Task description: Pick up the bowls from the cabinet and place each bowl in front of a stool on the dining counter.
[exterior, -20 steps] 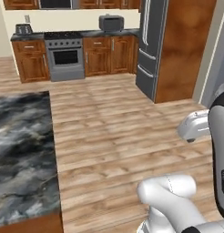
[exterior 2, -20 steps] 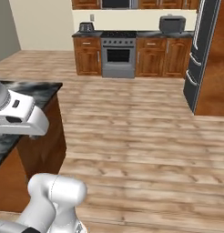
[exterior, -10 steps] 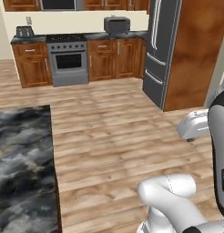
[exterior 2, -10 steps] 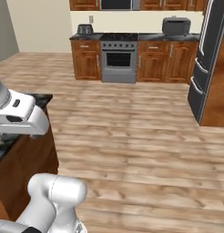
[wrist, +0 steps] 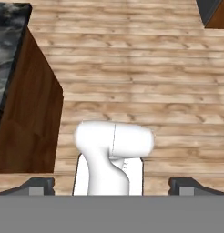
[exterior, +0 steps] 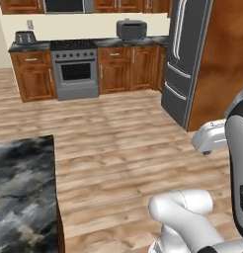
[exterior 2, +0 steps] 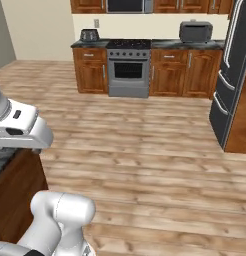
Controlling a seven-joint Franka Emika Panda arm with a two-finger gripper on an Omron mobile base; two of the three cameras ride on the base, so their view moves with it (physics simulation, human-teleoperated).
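Black-and-grey marbled stone dining counter (exterior: 22,190) slipped further down the view as base drove forward; dark two-finger gripper (wrist: 111,185) spread wide, empty; bowls not yet fetched.

A: What do you have along the far wall?

B: You see a steel range (exterior: 75,72) with an oven door, set between reddish-brown base cabinets (exterior: 131,68) under a dark worktop (exterior 2: 165,44). A toaster (exterior: 25,37) sits on the worktop left of the range; a grey boxy appliance (exterior: 131,29) sits to its right.

A: And further right?

B: You have a tall dark-grey refrigerator (exterior: 182,64) with long handles, flush against a brown wooden panel (exterior: 220,64). Above the range, a microwave (exterior 2: 128,5) sits between upper cabinets. Light wood plank flooring (exterior 2: 145,150) covers the open middle.
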